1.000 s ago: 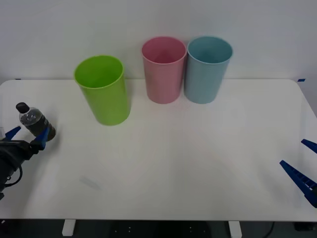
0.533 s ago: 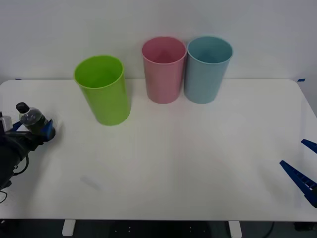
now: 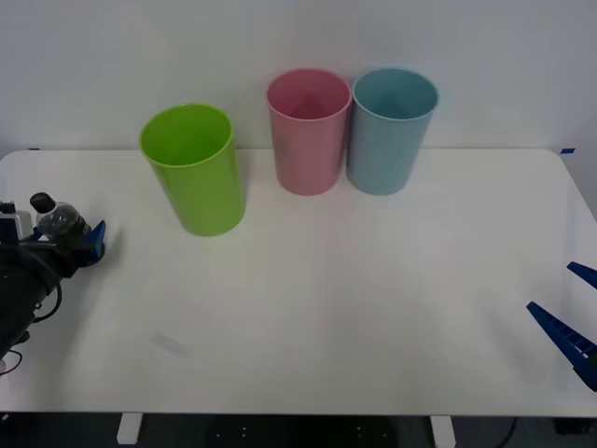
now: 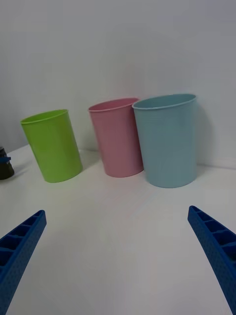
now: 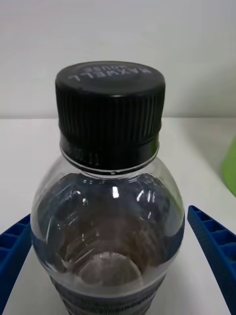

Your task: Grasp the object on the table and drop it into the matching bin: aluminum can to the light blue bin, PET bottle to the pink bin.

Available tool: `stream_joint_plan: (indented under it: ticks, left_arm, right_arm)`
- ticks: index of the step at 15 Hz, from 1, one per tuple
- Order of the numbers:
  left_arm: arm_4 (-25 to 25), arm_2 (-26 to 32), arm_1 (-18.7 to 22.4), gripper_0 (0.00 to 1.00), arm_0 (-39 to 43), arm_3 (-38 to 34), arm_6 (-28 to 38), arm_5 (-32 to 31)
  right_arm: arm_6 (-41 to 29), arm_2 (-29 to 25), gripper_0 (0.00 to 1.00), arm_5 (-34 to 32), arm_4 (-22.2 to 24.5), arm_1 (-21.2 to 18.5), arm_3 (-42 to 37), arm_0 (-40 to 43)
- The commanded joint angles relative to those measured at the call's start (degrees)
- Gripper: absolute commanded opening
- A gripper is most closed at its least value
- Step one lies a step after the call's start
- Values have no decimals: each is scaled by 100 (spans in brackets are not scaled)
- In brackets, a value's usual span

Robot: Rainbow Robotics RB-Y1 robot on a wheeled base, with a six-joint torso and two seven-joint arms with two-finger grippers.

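left gripper (image 3: pixel 58 245) at the table's (image 3: pixel 373 308) left edge, blue fingers (image 5: pixel 212 246) spread either side of the pet bottle (image 3: pixel 58 224), not yet pinching; best close low on the body, below the black cap (image 5: pixel 110 106); right gripper (image 3: pixel 571 313) idle, spread, at the right edge; route to the pink bin (image 3: pixel 309 131) passes the lime green bin (image 3: pixel 193 168); lift high first.

Bottle's (image 5: pixel 110 206) base drops out of frame between the left tool's (image 5: pixel 118 266) fingers, contact unclear; right tool (image 3: pixel 569 322) runs off the edge, fingertips alone showing
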Motion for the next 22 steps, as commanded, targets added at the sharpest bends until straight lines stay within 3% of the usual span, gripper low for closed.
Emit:
stream_joint_plan:
  ticks: [1, 2, 3, 13, 18, 22]
  left_arm:
    - [10, -3, 0, 89, -7, -1, 0, 8]
    - [19, -3, 0, 22, -7, -1, -9, -1]
    - [19, -21, 0, 1, -7, -1, -35, 8]
    - [256, -47, 88, 0, 81, -10, -53, -229]
    - [1021, -469, 545, 0, 353, -168, -26, -493]
    - [1513, -566, 659, 0, 793, -827, 35, -616]
  right_arm:
    - [0, 0, 100, 0, 0, 0, 0, 0]
    - [0, 0, 100, 0, 0, 0, 0, 0]
    - [0, 0, 100, 0, 0, 0, 0, 0]
    - [0, 0, 100, 0, 0, 0, 0, 0]
    - [0, 0, 100, 0, 0, 0, 0, 0]
    - [0, 0, 100, 0, 0, 0, 0, 0]
